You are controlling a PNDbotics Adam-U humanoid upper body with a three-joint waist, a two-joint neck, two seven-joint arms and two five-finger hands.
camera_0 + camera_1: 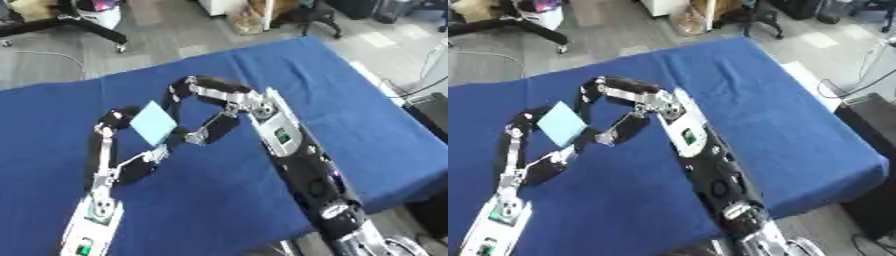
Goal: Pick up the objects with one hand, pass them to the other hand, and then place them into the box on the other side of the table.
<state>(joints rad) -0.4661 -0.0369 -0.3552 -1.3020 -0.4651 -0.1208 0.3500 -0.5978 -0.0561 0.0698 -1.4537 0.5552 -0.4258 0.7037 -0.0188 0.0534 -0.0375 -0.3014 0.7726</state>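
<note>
At about nine o'clock over the blue desk (pixel 367 125), the left hand (pixel 118 145) holds a pale blue block, presenting it. The right hand (pixel 206 107) curls onto its far edge, likely mid-handover. No box shows.

Table (pixel 367 125) under a blue cloth (pixel 780 130), askew in view.

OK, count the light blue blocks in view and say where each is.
1. The block is above the blue table, left of centre, between the left hand and the right hand. Others may be hidden behind the arms.
</note>
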